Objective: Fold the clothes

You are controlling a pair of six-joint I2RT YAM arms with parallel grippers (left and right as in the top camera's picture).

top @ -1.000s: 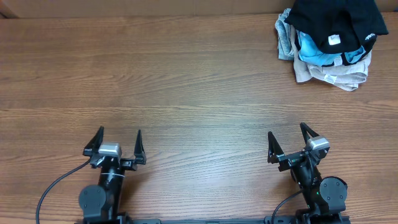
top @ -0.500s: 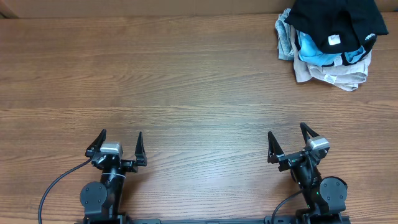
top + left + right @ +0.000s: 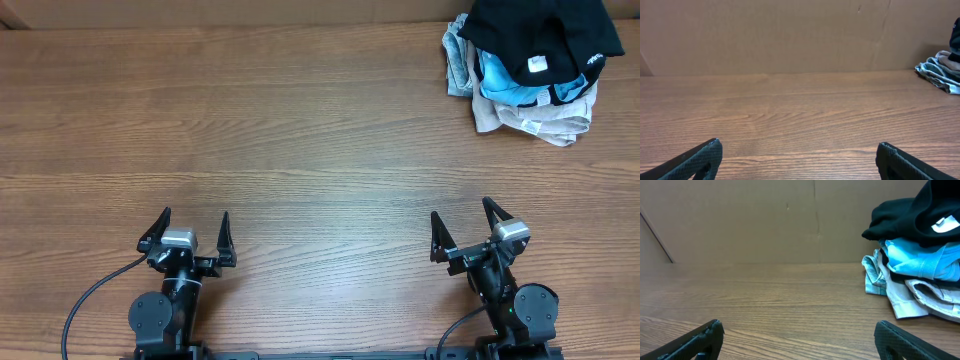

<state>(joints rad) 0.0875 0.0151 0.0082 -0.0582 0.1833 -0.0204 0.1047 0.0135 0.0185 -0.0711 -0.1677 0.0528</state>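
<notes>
The clothes, a black T-shirt with a small white neck tag, lie crumpled on top of a pile at the table's far right corner; the right wrist view shows the same black shirt at upper right. My left gripper rests at the near left edge, open and empty, far from the pile. My right gripper sits at the near right, also open with nothing between its fingers. Only bare wood lies between the left fingertips and between the right fingertips.
Under the black shirt lie a light blue shirt, a grey garment and a beige garment. A brown wall stands behind the wooden table. Cables trail from both arm bases at the near edge.
The left gripper has shifted very slightly downward. Nothing else has moved.
</notes>
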